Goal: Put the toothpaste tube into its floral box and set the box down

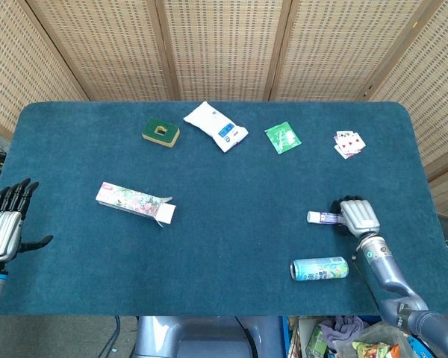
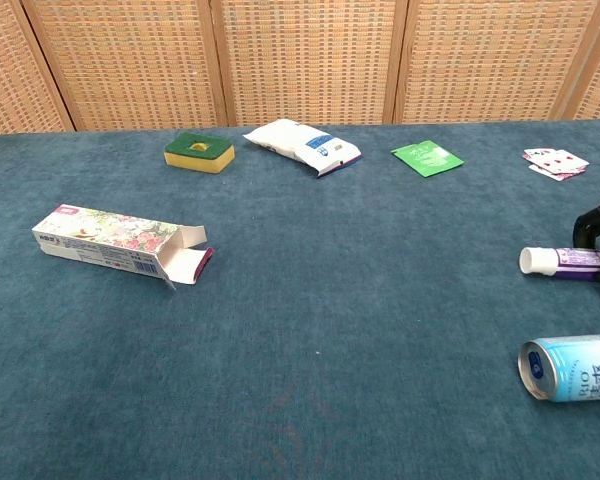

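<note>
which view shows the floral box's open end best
The chest view: the floral box lies close to the camera, with its open flaps and dark red inside facing it. In the head view the box is small, seen from above, and its flaps show only as pale tabs.

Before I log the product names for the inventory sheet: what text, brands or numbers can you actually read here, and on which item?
Can: large dark characters on the side, cut off by the frame edge, legible as "RIO" and "清爽".
Floral box: print too small.
Toothpaste tube: blurred.
White pouch, green sachet: unreadable.
Playing cards: red pips only.
</note>
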You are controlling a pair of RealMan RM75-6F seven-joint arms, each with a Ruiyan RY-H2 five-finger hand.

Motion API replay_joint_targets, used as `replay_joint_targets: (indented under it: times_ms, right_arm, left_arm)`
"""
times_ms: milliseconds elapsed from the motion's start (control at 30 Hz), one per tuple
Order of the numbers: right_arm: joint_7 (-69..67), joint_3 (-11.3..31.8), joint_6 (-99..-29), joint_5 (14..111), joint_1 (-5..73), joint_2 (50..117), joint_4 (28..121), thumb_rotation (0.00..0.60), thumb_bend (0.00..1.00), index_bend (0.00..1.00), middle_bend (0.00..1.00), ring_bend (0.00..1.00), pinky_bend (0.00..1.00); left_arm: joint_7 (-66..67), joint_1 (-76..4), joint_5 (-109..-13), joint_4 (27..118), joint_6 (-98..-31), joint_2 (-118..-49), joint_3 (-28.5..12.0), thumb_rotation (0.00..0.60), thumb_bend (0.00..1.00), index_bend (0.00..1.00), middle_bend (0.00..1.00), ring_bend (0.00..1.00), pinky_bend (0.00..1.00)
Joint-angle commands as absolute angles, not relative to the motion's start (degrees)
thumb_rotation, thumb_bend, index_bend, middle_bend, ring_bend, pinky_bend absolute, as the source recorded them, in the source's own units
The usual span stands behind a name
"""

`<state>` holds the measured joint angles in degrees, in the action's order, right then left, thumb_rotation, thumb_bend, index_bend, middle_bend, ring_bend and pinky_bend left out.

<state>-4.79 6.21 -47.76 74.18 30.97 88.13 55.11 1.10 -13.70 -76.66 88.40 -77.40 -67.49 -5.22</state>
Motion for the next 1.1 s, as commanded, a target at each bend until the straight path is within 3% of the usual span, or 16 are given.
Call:
replay_joint_targets:
  times_ms: [33, 333, 500, 633, 833, 1100]
  right_arm:
    - [-5.32, 6.01, -47.47, 74.37, 30.99, 88.42, 54.54, 0.6, 0.44, 0.55, 0.52, 0.34, 0.31]
    - [-9.57, 5.98, -51.21, 76.96, 30.12, 86.79, 56.68, 0.6, 0.46, 0.58, 0.56, 0.38, 0.32]
    - [-10.32, 5.99, -55.75, 79.16, 29.01, 83.52, 61.24, 0.6, 0.46, 0.59, 0.56, 0.38, 0.32]
    - [-9.57, 6.04, -59.7, 80.09, 27.38, 80.38, 66.8, 0.6, 0.46, 0.59, 0.56, 0.38, 0.32]
    - [-4.24, 6.2, -64.07, 80.25, 25.54, 77.86, 72.11, 0.6, 0.46, 0.59, 0.56, 0.38, 0.32]
    - [-0.87, 6.73, -64.73, 78.2, 24.71, 77.99, 73.93, 0.6, 0.46, 0.59, 0.56, 0.38, 0.32]
  left_arm:
    - [1.16, -13.74, -76.6, 88.27, -77.15, -67.61, -5.22, 0.6, 0.12, 0.0, 0.0, 0.0, 0.0]
    - [1.94, -14.84, -77.05, 88.01, -75.76, -67.37, -5.76, 0.6, 0.12, 0.0, 0.0, 0.0, 0.0]
    - [1.96, -19.88, -80.81, 84.58, -70.46, -66.5, -6.28, 0.6, 0.12, 0.0, 0.0, 0.0, 0.0]
    - [-3.34, -25.56, -85.9, 78.09, -65.09, -67.36, -6.18, 0.6, 0.12, 0.0, 0.0, 0.0, 0.0]
    - [-12.74, -32.41, -93.77, 63.33, -61.71, -74.17, -3.91, 0.6, 0.12, 0.0, 0.0, 0.0, 0.0]
    - [-21.82, -39.81, -98.44, 51.45, -55.48, -82.5, 0.08, 0.6, 0.12, 0.0, 0.0, 0.0, 0.03]
